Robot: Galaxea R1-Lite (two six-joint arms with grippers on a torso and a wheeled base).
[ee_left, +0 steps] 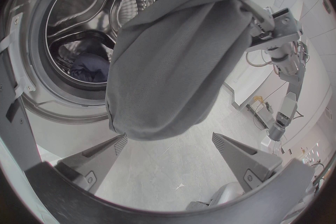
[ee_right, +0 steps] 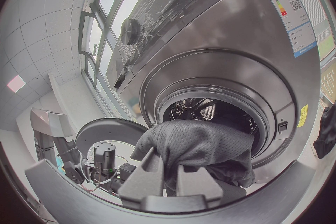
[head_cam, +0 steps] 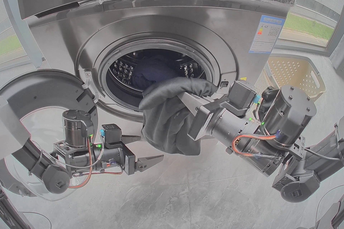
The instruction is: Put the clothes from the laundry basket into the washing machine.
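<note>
A dark grey garment (head_cam: pixel 172 111) hangs from my right gripper (head_cam: pixel 184 99), which is shut on it just in front of the washing machine's round opening (head_cam: pixel 154 72). In the right wrist view the cloth (ee_right: pixel 199 144) bunches over the fingers (ee_right: pixel 147 175), level with the lower rim of the opening. A dark blue garment (head_cam: pixel 152 70) lies inside the drum (ee_left: pixel 87 67). My left gripper (head_cam: pixel 145 151) is open and empty, low over the floor below the hanging cloth (ee_left: pixel 175 60). The beige laundry basket (head_cam: pixel 295 74) stands to the right of the machine.
The machine's door (head_cam: pixel 39 104) is swung open to the left, behind my left arm. A dark piece of cloth (ee_right: pixel 327 132) hangs at the basket side. Grey floor (head_cam: pixel 186 190) lies in front of the machine.
</note>
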